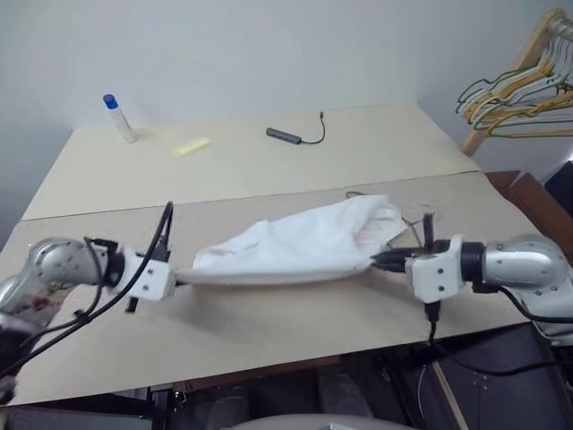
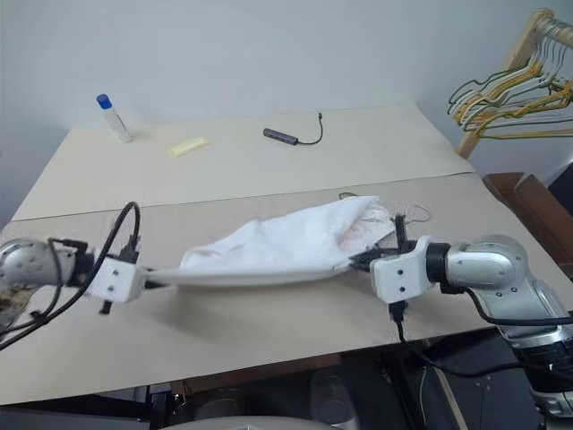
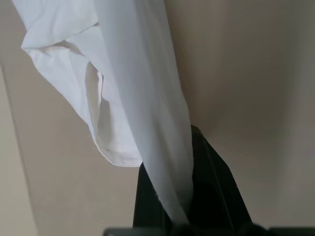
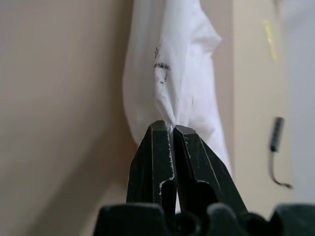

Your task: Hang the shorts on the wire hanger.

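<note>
A beige table [image 1: 269, 170] made of two boards set edge to edge is seen in front of a plain pale wall. On its far board, beyond the left gripper, a small white bottle with a blue cap [image 1: 118, 117] stands, with a yellow slip [image 1: 192, 146] lying to the right of it and a dark adapter with a short cable [image 1: 295, 134] further right. Over the near board the left gripper [image 1: 182, 281] is closed on one end of the shorts [image 1: 304, 242], the white fabric being pinched between its black fingers [image 3: 216, 196]. From there the shorts are stretched rightward in a sagging band to the right gripper [image 1: 383, 260], which is clamped tight on the other end, by a small dark mark on the fabric. Just beyond the right gripper, thin wire [image 1: 414, 218], taken to be the wire hanger, shows at the shorts' far edge. Far right, past the table, bunched green and yellow hangers [image 1: 519, 94] hang on a wooden rack [image 1: 519, 67].
</note>
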### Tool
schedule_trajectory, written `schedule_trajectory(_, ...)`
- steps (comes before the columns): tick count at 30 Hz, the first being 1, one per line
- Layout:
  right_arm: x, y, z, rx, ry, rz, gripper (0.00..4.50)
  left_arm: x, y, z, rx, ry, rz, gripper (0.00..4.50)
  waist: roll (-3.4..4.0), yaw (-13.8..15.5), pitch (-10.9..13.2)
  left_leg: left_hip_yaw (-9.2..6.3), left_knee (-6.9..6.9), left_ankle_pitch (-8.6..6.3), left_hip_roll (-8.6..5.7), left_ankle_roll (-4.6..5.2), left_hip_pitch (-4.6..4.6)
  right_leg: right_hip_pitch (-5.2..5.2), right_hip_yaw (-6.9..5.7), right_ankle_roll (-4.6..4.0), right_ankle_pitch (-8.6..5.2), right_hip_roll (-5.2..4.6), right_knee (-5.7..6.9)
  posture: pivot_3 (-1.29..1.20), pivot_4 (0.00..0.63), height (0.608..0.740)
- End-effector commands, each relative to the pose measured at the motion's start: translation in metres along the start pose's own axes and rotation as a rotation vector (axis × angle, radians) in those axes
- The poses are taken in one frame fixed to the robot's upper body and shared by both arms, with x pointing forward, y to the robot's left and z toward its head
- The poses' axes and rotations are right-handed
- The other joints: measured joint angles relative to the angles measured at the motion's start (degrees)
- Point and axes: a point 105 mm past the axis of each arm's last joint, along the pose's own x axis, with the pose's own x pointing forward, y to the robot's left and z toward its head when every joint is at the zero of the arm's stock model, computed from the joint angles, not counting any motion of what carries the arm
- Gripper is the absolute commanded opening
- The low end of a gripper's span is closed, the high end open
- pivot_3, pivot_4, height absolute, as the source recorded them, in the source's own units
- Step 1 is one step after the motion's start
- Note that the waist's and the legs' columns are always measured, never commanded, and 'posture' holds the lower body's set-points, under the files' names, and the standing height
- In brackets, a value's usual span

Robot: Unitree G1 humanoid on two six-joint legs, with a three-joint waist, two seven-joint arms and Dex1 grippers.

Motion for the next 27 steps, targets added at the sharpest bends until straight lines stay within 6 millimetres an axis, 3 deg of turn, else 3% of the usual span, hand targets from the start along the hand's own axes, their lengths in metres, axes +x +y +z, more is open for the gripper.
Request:
schedule_trajectory(1,-0.009,-0.022,0.004,0.006,-0.038,-0.029,0.0,-0.013,0.021,0.014,-0.015,-0.041,0.122,0.03,0.04,0.7,0.0,0.01,0.0,0.0,0.0,0.0,0.1,0.09,-0.01,0.0,0.0,0.0,0.01,-0.14,0.0,0.74)
schedule_trajectory(4,-0.008,-0.083,-0.015,-0.011,0.015,-0.264,0.0,-0.014,0.07,0.024,-0.094,-0.124,0.384,0.03,0.15,1.6,0.2,0.07,0.0,0.01,-0.08,0.01,0.78,0.81,-0.07,0.29,-0.18,0.07,-0.07,-0.14,0.0,0.74)
schedule_trajectory(8,-0.019,-0.19,-0.023,-0.082,0.104,-0.702,0.0,-0.035,0.154,0.033,-0.218,-0.203,0.765,0.03,0.14,2.1,0.1,0.07,-0.01,0.03,0.04,-0.02,1.13,0.92,-0.21,0.36,-0.25,0.38,-0.02,-0.14,0.0,0.74)
schedule_trajectory(11,-0.047,-0.263,-0.007,-0.128,0.121,-1.122,0.0,-0.076,0.22,0.036,-0.214,-0.174,1.135,0.03,0.12,1.5,0.0,-0.27,-0.07,0.16,0.04,-0.29,0.4,0.14,-0.14,-0.21,0.09,0.44,0.19,-0.14,0.0,0.74)
schedule_trajectory(14,-0.082,-0.297,0.02,-0.185,0.047,-1.477,0.0,-0.131,0.265,0.044,-0.141,-0.101,1.561,0.03,0.05,0.2,0.0,-0.39,-0.01,0.84,-0.35,-1.36,-1.07,-1.45,-0.01,-0.24,0.12,-0.02,1.0,-0.13,0.0,0.74)
schedule_trajectory(16,-0.1,-0.302,0.032,-0.213,-0.032,-1.627,0.0,-0.164,0.276,0.059,-0.01,-0.085,1.784,0.03,0.0,-0.3,0.0,-0.39,0.01,0.87,-0.54,-1.41,-1.45,-1.79,-0.01,-0.14,0.18,-0.22,1.0,-0.13,0.0,0.74)
schedule_trajectory(19,-0.095,-0.288,0.029,-0.275,-0.073,-1.615,0.0,-0.173,0.275,0.076,0.14,-0.141,1.832,0.03,-0.02,-1.4,-0.1,-0.36,-0.01,0.77,-0.77,-1.22,-1.71,-2.09,0.11,0.02,0.24,-0.42,0.97,-0.14,0.0,0.74)
schedule_trajectory(22,-0.068,-0.259,0.008,-0.324,-0.056,-1.433,0.0,-0.142,0.259,0.077,0.19,-0.211,1.64,0.03,0.01,-1.8,-0.2,-0.36,0.0,0.67,-0.95,-1.05,-1.71,-2.0,0.13,0.17,0.23,-0.57,0.89,-0.14,0.0,0.74)
schedule_trajectory(27,-0.018,-0.179,-0.025,-0.354,-0.065,-1.026,0.0,-0.063,0.175,0.067,0.196,-0.268,0.997,0.03,0.04,-3.3,-0.2,-0.35,-0.02,0.63,-1.11,-0.45,-1.48,-1.66,0.21,0.34,0.15,-0.71,0.84,-0.14,0.0,0.74)
